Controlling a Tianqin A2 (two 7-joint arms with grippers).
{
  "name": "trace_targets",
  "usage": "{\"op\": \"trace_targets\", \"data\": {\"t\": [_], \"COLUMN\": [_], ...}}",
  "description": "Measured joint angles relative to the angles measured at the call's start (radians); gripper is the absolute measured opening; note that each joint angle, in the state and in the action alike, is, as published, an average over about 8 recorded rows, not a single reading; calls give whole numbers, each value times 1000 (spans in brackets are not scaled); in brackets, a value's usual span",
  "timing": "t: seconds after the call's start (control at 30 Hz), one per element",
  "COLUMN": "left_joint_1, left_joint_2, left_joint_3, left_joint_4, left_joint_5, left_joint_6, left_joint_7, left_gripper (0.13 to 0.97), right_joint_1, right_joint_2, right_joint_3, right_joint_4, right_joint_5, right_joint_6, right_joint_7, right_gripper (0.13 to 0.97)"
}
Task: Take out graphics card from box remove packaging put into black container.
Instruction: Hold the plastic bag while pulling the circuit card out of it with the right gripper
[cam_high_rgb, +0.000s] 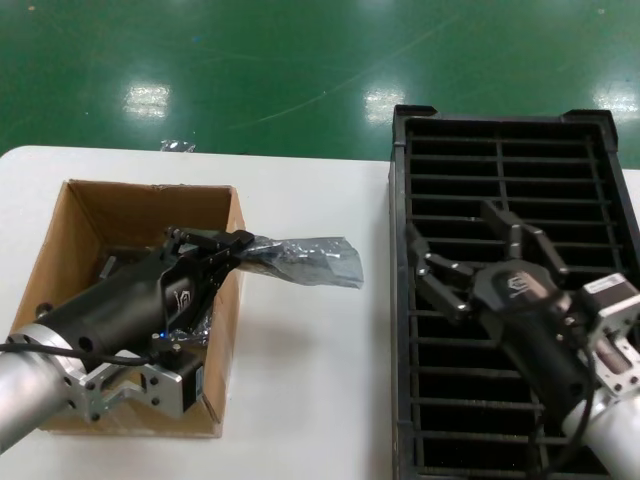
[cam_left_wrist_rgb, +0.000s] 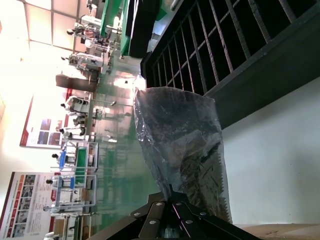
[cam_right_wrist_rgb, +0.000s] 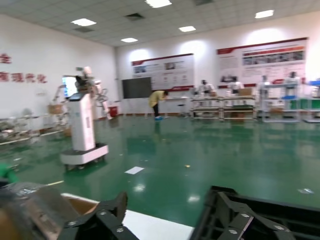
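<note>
White tabletop (cam_high_rgb: 300, 370) against a glossy green factory floor, with shelving, posters and a white mobile robot (cam_right_wrist_rgb: 82, 125) far off in the right wrist view. Task roughly at its first third, by the look of it: packaging (cam_high_rgb: 300, 258) lifted clear of the box (cam_high_rgb: 70, 250), clenched at one end in the jaws of the left gripper (cam_high_rgb: 225, 245) and sticking out toward 3 o'clock over the box's right wall and the bare tabletop. Dark shape visible through the crinkly bag in the left wrist view, probably the graphics card (cam_left_wrist_rgb: 187, 155), not yet unwrapped. Left to do: stripping off the bag and slotting the card into the black container (cam_high_rgb: 400, 300), which sits at 3 o'clock of the box, well apart. Right gripper (cam_high_rgb: 480, 250) hovering over the container's middle slats, jaws spread wide and empty, pointing toward 10 o'clock at the bag. More dark items down inside the box, too hidden to name. Nothing between bag and right gripper.
</note>
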Motion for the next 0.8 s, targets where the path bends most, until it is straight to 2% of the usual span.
{"op": "trace_targets", "data": {"t": [0.27, 0.4, 0.67, 0.8], "left_joint_1": [0, 0, 0, 0], "left_joint_2": [0, 0, 0, 0], "left_joint_3": [0, 0, 0, 0], "left_joint_4": [0, 0, 0, 0], "left_joint_5": [0, 0, 0, 0], "left_joint_6": [0, 0, 0, 0], "left_joint_7": [0, 0, 0, 0], "left_gripper": [139, 139, 139, 139], "right_joint_1": [54, 80, 161, 211], "right_joint_2": [46, 87, 169, 199], "right_joint_3": [-62, -114, -285, -384], "right_joint_4": [-23, -26, -35, -42], "right_joint_5": [-42, -62, -41, -5], "right_joint_6": [-34, -17, 57, 91], "right_joint_7": [29, 67, 104, 95], "right_gripper": [495, 495, 308, 263]}}
